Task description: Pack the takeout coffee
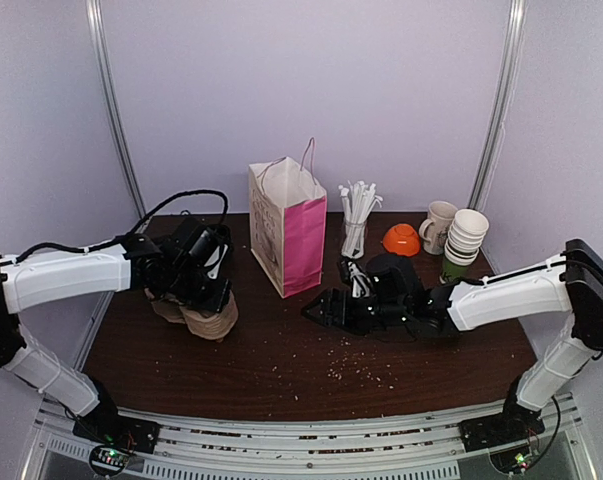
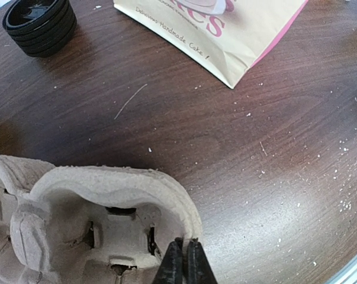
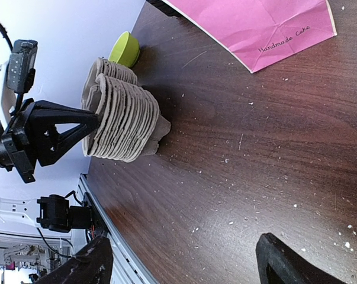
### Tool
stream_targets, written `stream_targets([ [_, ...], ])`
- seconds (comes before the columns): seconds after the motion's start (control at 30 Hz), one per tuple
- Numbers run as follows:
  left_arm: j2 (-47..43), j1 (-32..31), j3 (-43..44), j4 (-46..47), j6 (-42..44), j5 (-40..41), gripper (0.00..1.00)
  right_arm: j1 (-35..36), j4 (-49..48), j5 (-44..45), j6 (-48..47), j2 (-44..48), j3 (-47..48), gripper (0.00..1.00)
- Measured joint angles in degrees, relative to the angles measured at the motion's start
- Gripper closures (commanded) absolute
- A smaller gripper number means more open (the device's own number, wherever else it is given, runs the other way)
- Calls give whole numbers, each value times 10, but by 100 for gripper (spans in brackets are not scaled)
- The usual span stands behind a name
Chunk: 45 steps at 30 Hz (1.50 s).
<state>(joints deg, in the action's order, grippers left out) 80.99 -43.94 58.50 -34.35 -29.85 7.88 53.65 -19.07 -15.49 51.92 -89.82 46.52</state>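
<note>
Left claw: closed at rim of moulded pulp carrier stack | right claw: apart over woodgrain table

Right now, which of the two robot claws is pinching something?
The left gripper: it is shut on the rim of the top cardboard cup carrier of a stack. The right gripper is wide open, holding nothing.
</note>
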Motion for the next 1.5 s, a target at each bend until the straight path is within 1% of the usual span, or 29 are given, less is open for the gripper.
stream_targets([
  [0.17,-7,0,-2,0,-2,-3,97,0,-30,-16,23,-33,6,13],
  [0.3,-16,0,-7,0,-2,-6,100,4,-68,-31,53,-77,31,14],
  [0.53,-34,0,-19,0,-2,-13,100,18,-165,-51,133,-188,119,18],
  [0.7,-43,0,-22,0,-2,-17,100,29,-214,-64,188,-269,193,15],
  [0.8,-45,0,-24,0,-2,-19,100,36,-219,-67,209,-304,230,15],
  [1.1,-47,0,-30,5,-2,-20,100,43,-247,-79,266,-366,284,24],
  [1.17,-47,0,-32,8,-2,-21,100,43,-256,-81,280,-379,289,27],
  [1.3,-47,0,-36,12,-2,-24,100,43,-269,-84,299,-396,294,29],
  [1.5,-47,0,-37,13,0,-28,100,43,-280,-90,320,-409,309,35],
])
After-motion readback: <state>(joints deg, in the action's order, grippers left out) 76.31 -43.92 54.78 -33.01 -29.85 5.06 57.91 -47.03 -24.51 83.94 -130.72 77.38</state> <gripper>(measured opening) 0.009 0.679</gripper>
